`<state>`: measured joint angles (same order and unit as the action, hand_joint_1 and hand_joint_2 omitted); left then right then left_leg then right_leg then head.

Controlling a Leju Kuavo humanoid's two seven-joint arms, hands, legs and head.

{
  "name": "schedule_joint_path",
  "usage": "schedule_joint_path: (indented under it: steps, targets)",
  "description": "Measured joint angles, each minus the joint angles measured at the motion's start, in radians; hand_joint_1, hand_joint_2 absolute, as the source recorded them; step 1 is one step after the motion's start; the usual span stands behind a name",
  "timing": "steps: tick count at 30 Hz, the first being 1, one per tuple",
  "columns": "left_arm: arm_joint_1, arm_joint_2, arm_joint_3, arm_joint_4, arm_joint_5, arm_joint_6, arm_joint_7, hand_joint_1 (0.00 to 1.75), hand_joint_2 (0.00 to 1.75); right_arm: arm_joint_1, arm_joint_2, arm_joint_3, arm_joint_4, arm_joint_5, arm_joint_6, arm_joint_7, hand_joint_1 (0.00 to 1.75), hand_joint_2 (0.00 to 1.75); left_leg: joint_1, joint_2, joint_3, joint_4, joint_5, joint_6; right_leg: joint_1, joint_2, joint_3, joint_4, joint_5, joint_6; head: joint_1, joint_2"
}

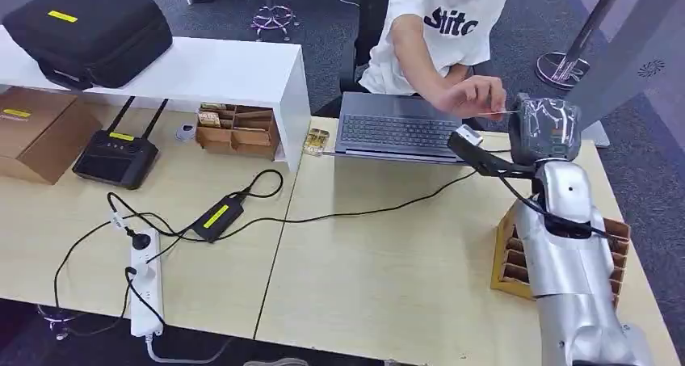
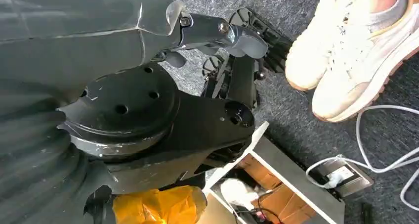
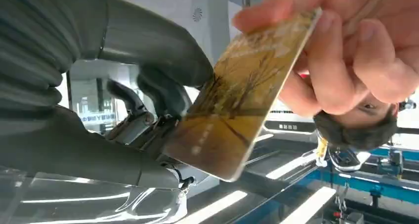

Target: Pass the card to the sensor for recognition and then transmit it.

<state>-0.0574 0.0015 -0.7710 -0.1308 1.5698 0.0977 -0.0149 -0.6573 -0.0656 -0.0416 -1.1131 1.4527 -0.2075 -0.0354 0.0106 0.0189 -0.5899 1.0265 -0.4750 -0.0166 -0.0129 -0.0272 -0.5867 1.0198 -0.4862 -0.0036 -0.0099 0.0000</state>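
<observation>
The card (image 3: 232, 110) is golden brown with a tree pattern. My right hand (image 1: 545, 128) is raised over the table's far right and pinches one end of it between the thumb (image 3: 163, 46) and the darker fingers (image 3: 158, 98). A person's hand (image 3: 341, 51) grips the card's other end, so both hold it. In the head view the card (image 1: 505, 111) is a thin edge between the person's hand (image 1: 472, 98) and my hand. My left hand (image 2: 232, 41) hangs beside my body above the floor, fingers apart, holding nothing.
A person in a white shirt (image 1: 440, 27) sits behind an open laptop (image 1: 396, 128). A slotted cardboard card rack (image 1: 618, 253) stands under my right arm. A power strip (image 1: 145, 281), cables, an adapter (image 1: 216, 217), a controller (image 1: 115, 157) and a white shelf (image 1: 202, 71) fill the left.
</observation>
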Motion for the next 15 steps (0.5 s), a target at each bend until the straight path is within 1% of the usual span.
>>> schedule_joint_path:
  steps: [3, 5, 8, 10, 13, 15]
  targets:
    - [0.0, 0.0, 0.0, 0.0, 0.0, 0.0, 0.0, 0.0, 1.75, 0.006, 0.0, -0.003, -0.012, -0.018, -0.003, -0.013, 1.75, 1.75, 0.0, 0.0, 0.0, 0.0, 0.0, 0.0, 0.0, 0.0, 0.0, 0.0, 0.0, 0.0, 0.0, 0.0]
    - [0.0, 0.0, 0.0, 0.0, 0.0, 0.0, 0.0, 0.0, 1.75, 0.012, 0.0, -0.003, -0.021, -0.05, -0.003, -0.036, 1.75, 1.75, 0.0, 0.0, 0.0, 0.0, 0.0, 0.0, 0.0, 0.0, 0.0, 0.0, 0.0, 0.0, 0.0, 0.0]
    - [0.0, 0.0, 0.0, 0.0, 0.0, 0.002, -0.004, 0.0, 1.75, 0.046, 0.002, -0.004, -0.068, -0.188, 0.002, -0.129, 1.75, 1.75, 0.0, 0.0, 0.0, 0.0, 0.0, 0.0, 0.0, 0.0, 0.0, 0.0, 0.0, 0.0, 0.0, 0.0]
    - [0.001, -0.001, 0.0, 0.0, 0.0, 0.003, -0.01, 0.0, 1.75, 0.083, 0.005, -0.004, -0.117, -0.262, 0.011, -0.173, 1.75, 1.75, 0.0, 0.0, 0.0, 0.0, 0.0, 0.0, 0.0, 0.0, 0.0, 0.0, 0.0, 0.0, 0.0, 0.0]
    - [0.001, -0.004, 0.002, 0.0, 0.0, 0.008, -0.016, 0.0, 1.75, 0.153, 0.005, -0.003, -0.208, -0.354, 0.016, -0.204, 1.75, 1.75, 0.0, -0.001, 0.0, 0.0, 0.0, 0.0, 0.0, -0.002, 0.0, 0.0, -0.001, 0.0, 0.0, 0.0]
    - [0.003, -0.008, 0.006, 0.0, 0.0, 0.017, -0.026, 0.0, 1.75, 0.225, 0.002, -0.006, -0.308, -0.445, 0.013, -0.228, 1.75, 1.75, 0.0, -0.002, 0.0, 0.0, -0.001, 0.0, 0.0, -0.002, 0.0, -0.001, -0.002, 0.0, -0.001, 0.0]
